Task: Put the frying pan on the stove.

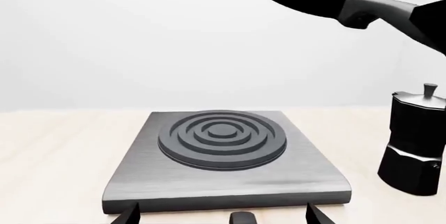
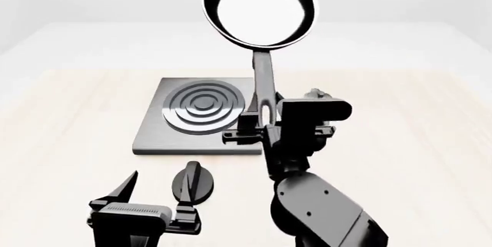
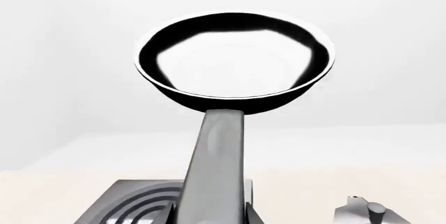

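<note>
Pinching the handle near its looped end, the right end effector (image 2: 257, 129) is carrying the frying pan (image 2: 259, 10) high above the stove (image 2: 198, 117), clearing the burner rings, while the left end effector (image 2: 154, 192) is hanging spread nearby.

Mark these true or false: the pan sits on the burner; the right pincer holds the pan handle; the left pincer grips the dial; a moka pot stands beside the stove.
1. The round black glossy frying pan rests on the flat dark-grey ringed stove plate. False: it hangs in the air.
2. The right pincer holds the pan's long handle. True.
3. The left pincer grips the small black knob-shaped dial. False: it is open beside it.
4. A black moka pot stands beside the stove. True.
</note>
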Controlling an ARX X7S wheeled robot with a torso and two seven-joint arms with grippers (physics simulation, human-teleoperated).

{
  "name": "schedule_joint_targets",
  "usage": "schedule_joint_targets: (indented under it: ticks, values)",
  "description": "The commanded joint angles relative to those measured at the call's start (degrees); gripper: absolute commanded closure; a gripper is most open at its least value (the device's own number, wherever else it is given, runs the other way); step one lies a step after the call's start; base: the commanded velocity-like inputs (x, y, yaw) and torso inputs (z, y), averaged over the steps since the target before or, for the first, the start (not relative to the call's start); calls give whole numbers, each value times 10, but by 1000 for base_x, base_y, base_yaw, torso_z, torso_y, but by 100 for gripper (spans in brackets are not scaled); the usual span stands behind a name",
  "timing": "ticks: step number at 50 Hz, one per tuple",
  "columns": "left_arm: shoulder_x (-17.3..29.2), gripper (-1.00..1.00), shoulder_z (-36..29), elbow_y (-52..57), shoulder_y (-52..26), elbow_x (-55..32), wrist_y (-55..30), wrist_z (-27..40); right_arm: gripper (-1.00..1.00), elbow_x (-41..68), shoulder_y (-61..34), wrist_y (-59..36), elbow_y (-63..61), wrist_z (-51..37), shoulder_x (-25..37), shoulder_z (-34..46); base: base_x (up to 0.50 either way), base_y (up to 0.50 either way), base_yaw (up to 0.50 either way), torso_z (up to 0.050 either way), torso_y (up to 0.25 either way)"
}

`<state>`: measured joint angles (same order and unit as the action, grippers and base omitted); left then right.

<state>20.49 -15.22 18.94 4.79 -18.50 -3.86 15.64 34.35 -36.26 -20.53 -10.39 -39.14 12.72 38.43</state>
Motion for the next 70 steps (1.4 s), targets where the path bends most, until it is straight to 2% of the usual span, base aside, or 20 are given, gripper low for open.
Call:
schedule_joint_targets:
  ticks: [1,17,43,54,70]
  values:
    - [1,-100,0,1,3,-1,2,3,100,-13,-39,-18,-6,62,23,13,0,0,0,0,0]
    - [5,-100,2,2,7,-2,6,7,100,-6,-53,4,52,127,41,16,0,0,0,0,2]
    - [8,-100,-3,3,-1,-2,2,12,100,61,-76,-31,89,208,51,17,0,0,0,1,2]
    - [7,-100,-6,2,-4,-2,1,14,100,101,-85,-42,105,241,46,8,0,0,0,0,3]
    - [7,-100,-6,-2,-3,-4,5,16,100,84,-99,-48,149,261,30,35,0,0,0,1,2]
